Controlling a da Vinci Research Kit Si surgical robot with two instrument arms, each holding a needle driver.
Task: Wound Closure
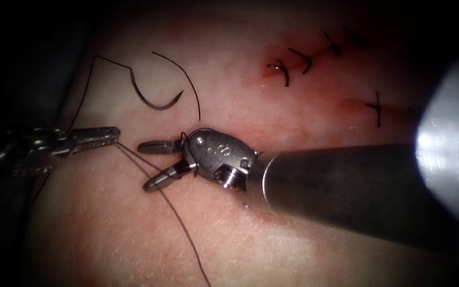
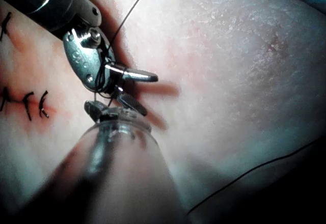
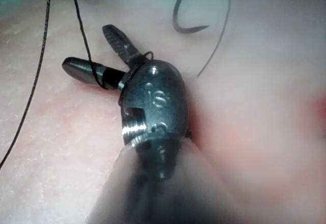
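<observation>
Dark thread wraps round the base of the right tool, whose jaws stand apart and empty. Left tool is clamped on that thread. Curved needle lies free on the tissue, left of the stitched cut.

The right arm's shaft enters from the right, its wrist bent, and the right pincer stands with jaws spread in a V, gripping nothing; a turn of thread wraps the base of its jaws. Opposite, the left pincer reaches in level from the left, jaws closed on the thread.
</observation>
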